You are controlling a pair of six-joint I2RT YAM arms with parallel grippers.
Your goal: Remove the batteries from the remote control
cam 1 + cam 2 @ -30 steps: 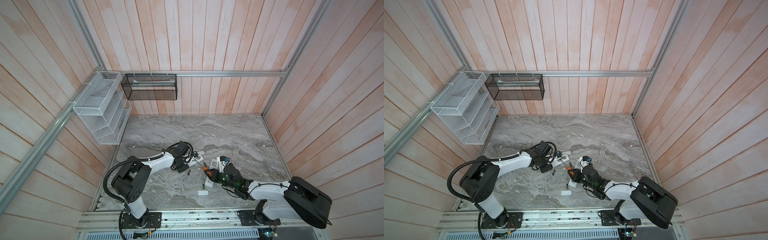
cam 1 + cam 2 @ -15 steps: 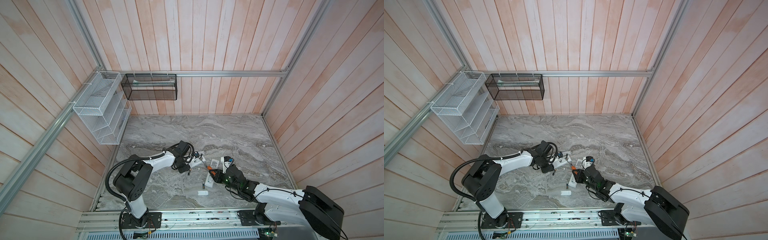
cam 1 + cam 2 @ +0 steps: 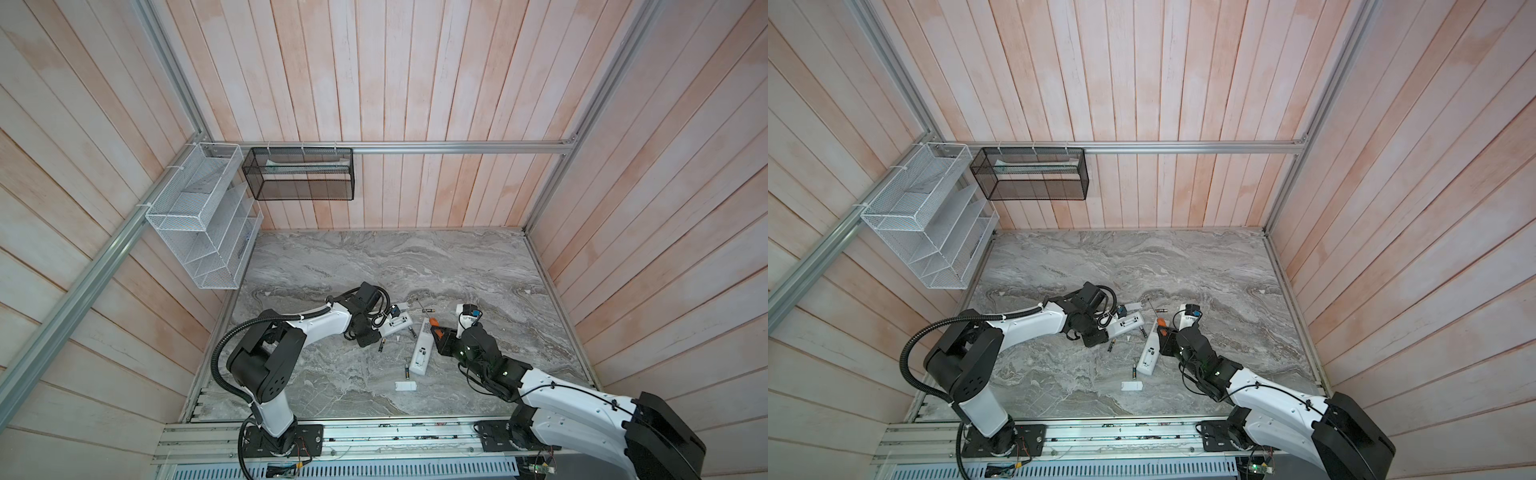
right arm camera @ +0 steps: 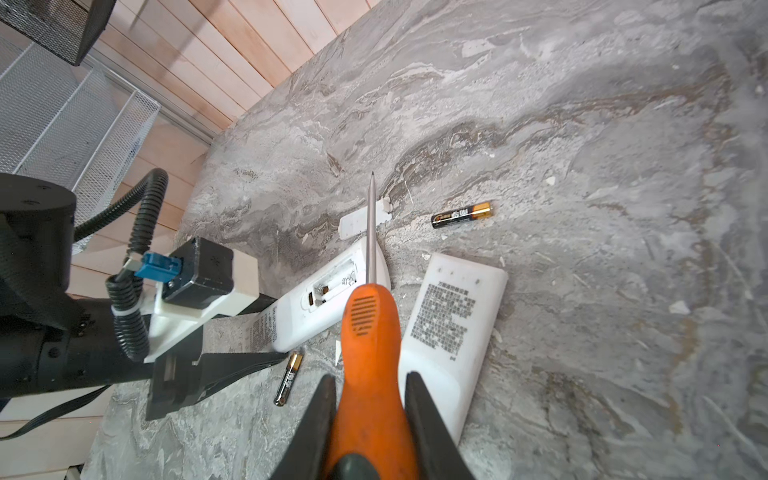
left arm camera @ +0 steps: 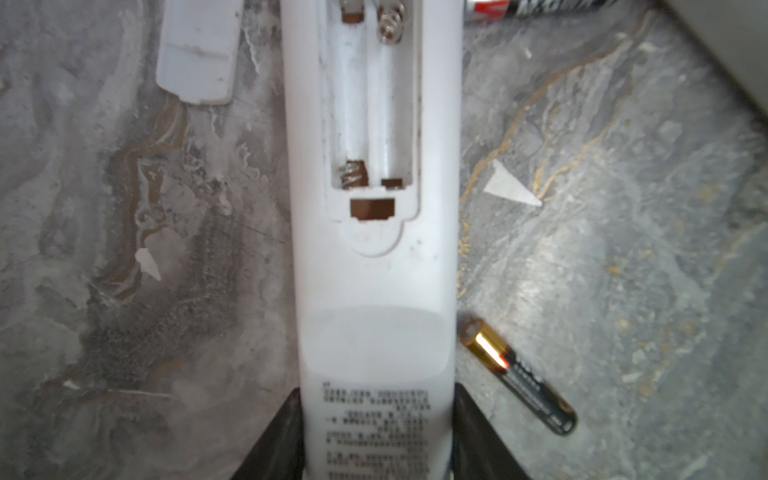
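On the marble table (image 3: 374,257) nearest the arms' bases, batteries (image 3: 407,370) lie loose beside a second remote (image 3: 419,353), and beyond it the right gripper (image 4: 369,378) clamps the screwdriver (image 4: 368,324) while the left gripper (image 5: 376,392) pinches the white remote (image 5: 374,270), bay empty, so unloading looks done, leaving only setting-down.

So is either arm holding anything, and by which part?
Left end effector pinches a white remote by its printed end; right end effector grips a screwdriver by its orange handle.

Walled in pale pinkish planks (image 3: 415,83); grey marbled surface (image 3: 415,257) below; white wire rack (image 3: 199,224) at ten o'clock, black mesh basket (image 3: 299,178) at eleven.
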